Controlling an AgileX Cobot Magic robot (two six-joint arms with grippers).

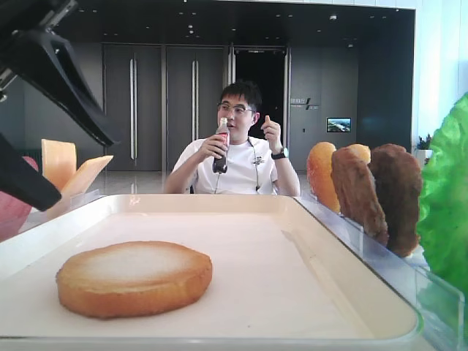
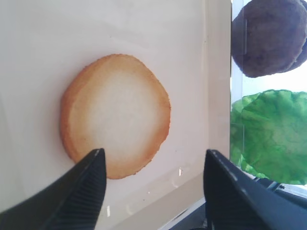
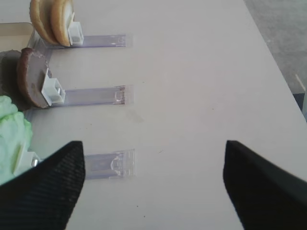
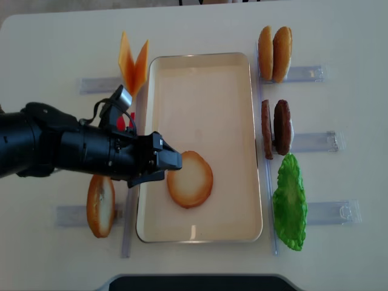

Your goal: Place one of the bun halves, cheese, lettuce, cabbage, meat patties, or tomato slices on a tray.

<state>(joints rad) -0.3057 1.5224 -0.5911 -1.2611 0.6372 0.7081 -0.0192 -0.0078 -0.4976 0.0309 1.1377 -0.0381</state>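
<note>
Tray (image 4: 200,66): cream-white, rectangular, lay lengthwise at mid-bench (image 4: 339,254)
Bun half on tray (image 4: 190,179): flat, pale toasted face up, toward the near-left part of the tray; apart from both fingers in the left wrist view
Left claw (image 4: 173,160): hovered at the tray's left rim just beside that bun half, jaws spread, nothing between them
Right claw (image 3: 153,184): seen only in its own wrist view, over bare bench, fingers wide apart and empty
Cheese (image 4: 133,62): two yellow-orange slices stood on edge in a V, left of the tray's far corner
Second bun half (image 4: 100,205): on edge in a clear holder, left of the tray's near end
Tomato slice (image 1: 11,212): pinkish-red, mostly hidden behind the left arm
Bun pair (image 4: 274,45): upright, right of the tray, far row
Meat patties (image 4: 276,128): two, upright, middle row
Lettuce (image 4: 289,203): ruffled green leaf, near row, right of the tray
Seated man with bottle (image 1: 232,146): beyond the bench
</note>
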